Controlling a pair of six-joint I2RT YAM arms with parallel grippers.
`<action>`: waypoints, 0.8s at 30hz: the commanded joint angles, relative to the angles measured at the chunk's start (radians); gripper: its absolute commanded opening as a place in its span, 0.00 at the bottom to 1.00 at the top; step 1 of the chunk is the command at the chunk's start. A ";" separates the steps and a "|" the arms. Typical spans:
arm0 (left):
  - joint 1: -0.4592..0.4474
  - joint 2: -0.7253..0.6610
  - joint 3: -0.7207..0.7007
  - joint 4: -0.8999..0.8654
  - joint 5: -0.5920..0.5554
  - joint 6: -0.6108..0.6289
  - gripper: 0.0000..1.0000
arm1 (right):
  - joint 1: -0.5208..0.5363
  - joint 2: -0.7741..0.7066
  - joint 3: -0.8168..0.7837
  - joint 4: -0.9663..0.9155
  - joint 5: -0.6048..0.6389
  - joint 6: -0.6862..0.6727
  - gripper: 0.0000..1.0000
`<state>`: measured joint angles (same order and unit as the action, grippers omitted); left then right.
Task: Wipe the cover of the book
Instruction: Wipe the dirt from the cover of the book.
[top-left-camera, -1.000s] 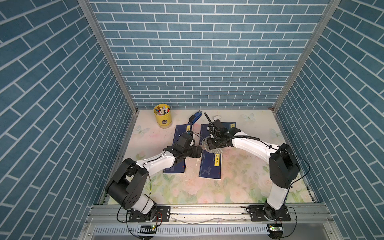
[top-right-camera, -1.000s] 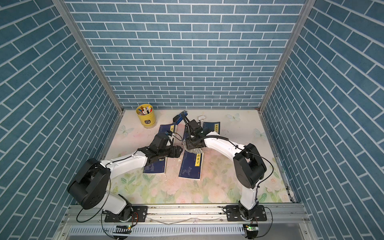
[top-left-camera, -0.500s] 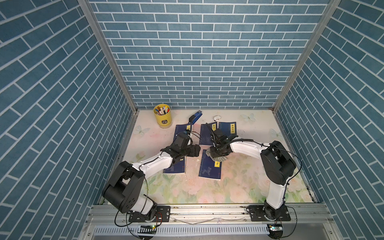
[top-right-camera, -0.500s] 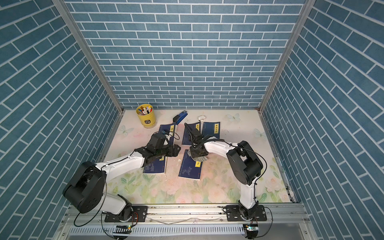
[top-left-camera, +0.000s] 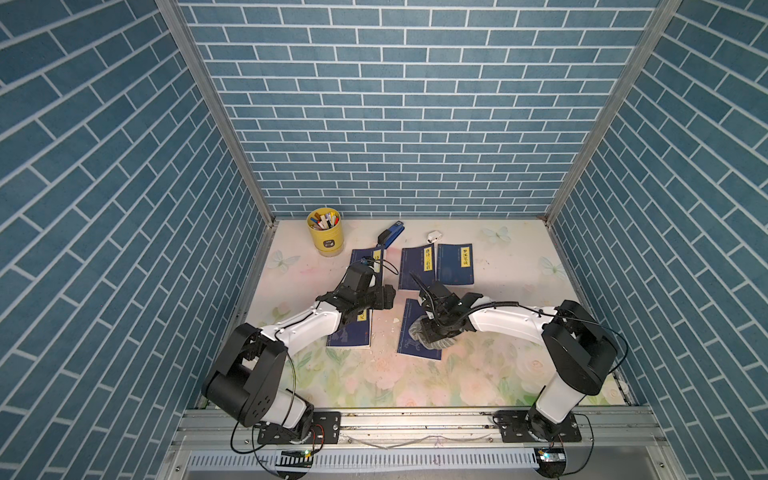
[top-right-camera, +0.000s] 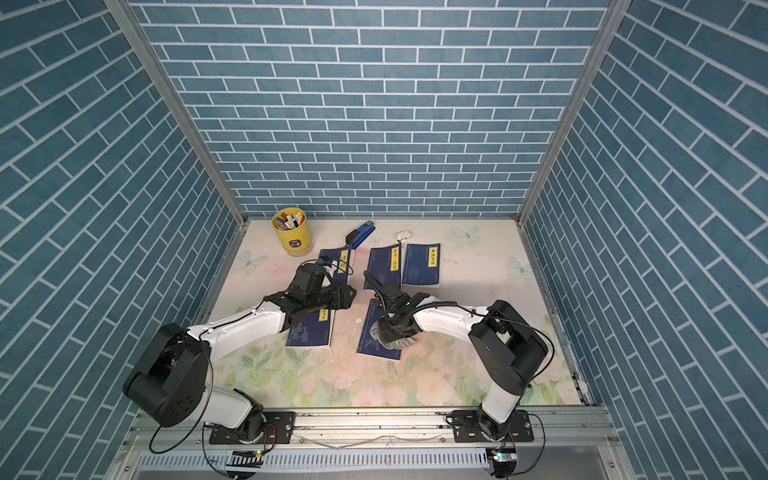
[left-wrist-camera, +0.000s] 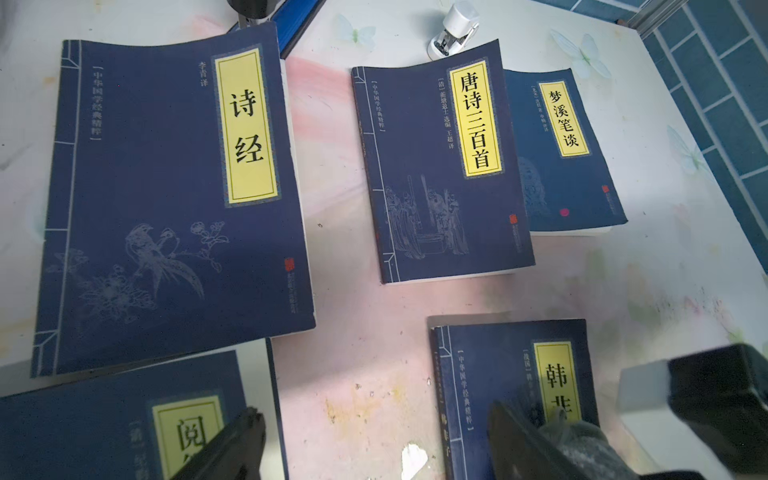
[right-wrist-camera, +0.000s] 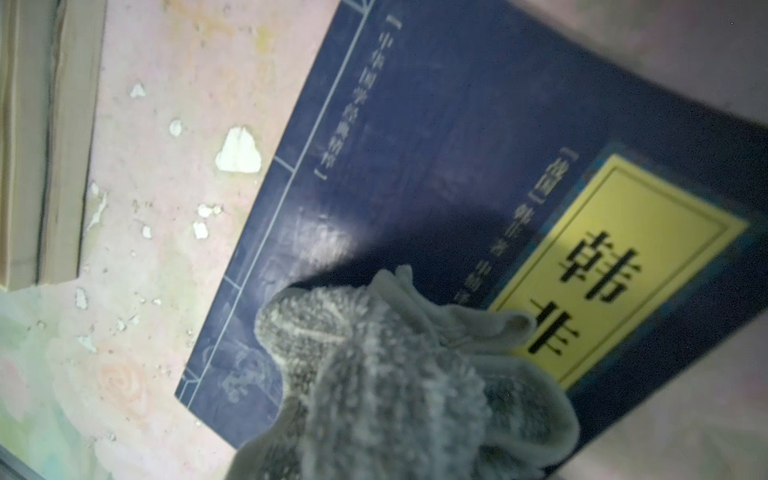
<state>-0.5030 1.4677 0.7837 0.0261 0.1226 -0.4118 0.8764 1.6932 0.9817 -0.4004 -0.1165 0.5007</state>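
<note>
Beneath both grippers, the floral table (top-left-camera: 478, 374) carries five dark blue books with yellow title labels. The right gripper (top-left-camera: 436, 330) is low over the book (top-left-camera: 411, 348) nearest the arms' bases, which lies flat directly under it. The right wrist view shows this book (right-wrist-camera: 415, 145) close up, its label partly covered. The right gripper's jaws are closed tight on a bunched grey cloth (top-left-camera: 432, 340). The cloth (right-wrist-camera: 395, 395) rests on the cover, overlapping the edge of the label.

The left gripper (top-left-camera: 388, 297) hangs above the table just beside the right one, jaws spread wide and holding nothing. In its wrist view the fingers (left-wrist-camera: 232, 444) frame the strip of table between that book and a second book (top-left-camera: 349, 336), which lies under the left forearm.

Beyond the left gripper, away from the bases, a row of three more books (top-left-camera: 417, 268) lies face up; two of them touch or overlap, and the third is set apart. Past that row, well apart from both grippers, stand a yellow pen cup (top-left-camera: 326, 232), a blue stapler (top-left-camera: 390, 233) and a small white stapler (top-left-camera: 433, 237).

Between the two grippers, white paper scraps (right-wrist-camera: 239, 151) dot the table just beside the book's spine edge.
</note>
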 joint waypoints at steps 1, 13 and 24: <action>0.010 -0.030 0.006 -0.014 -0.015 0.005 0.89 | -0.017 0.036 -0.033 -0.081 -0.010 0.030 0.07; 0.013 -0.079 -0.030 -0.026 -0.034 -0.010 0.89 | -0.218 0.200 0.176 -0.101 0.013 -0.109 0.07; 0.027 -0.078 -0.030 -0.015 -0.040 -0.012 0.89 | -0.075 0.092 0.052 -0.136 -0.021 -0.064 0.06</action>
<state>-0.4862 1.3804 0.7437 0.0162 0.0929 -0.4301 0.7311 1.8000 1.1053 -0.4068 -0.1329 0.4377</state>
